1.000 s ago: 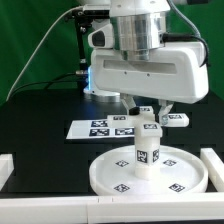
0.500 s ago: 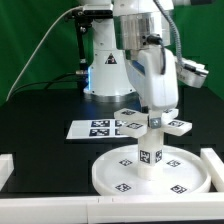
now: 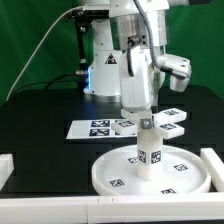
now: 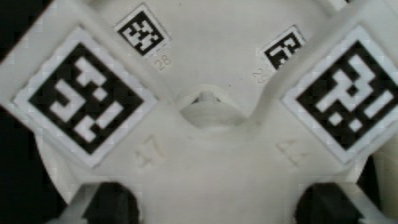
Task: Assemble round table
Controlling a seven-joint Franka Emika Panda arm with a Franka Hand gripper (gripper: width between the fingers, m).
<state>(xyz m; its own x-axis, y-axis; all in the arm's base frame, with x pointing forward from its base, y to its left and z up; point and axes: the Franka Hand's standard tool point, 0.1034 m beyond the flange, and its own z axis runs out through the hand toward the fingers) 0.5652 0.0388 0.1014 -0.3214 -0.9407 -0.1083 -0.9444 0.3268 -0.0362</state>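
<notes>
The round disc lies flat on the black table. The short cylinder leg stands upright in the disc's central hub. The cross-shaped base sits on top of the leg with its tagged arms spread level. My gripper comes straight down on the middle of the base and is shut on it. In the wrist view the base fills the picture, with large tags on its arms. My gripper shows there with one dark finger on each side of the base's white centre.
The marker board lies behind the disc toward the exterior view's left. White raised walls stand at the table's edges on the left and right. The arm's base stands at the back before a green backdrop.
My wrist has turned about the vertical axis over the leg. The cross-shaped base has turned with it, its arms pointing differently. The disc and leg have turned too.
</notes>
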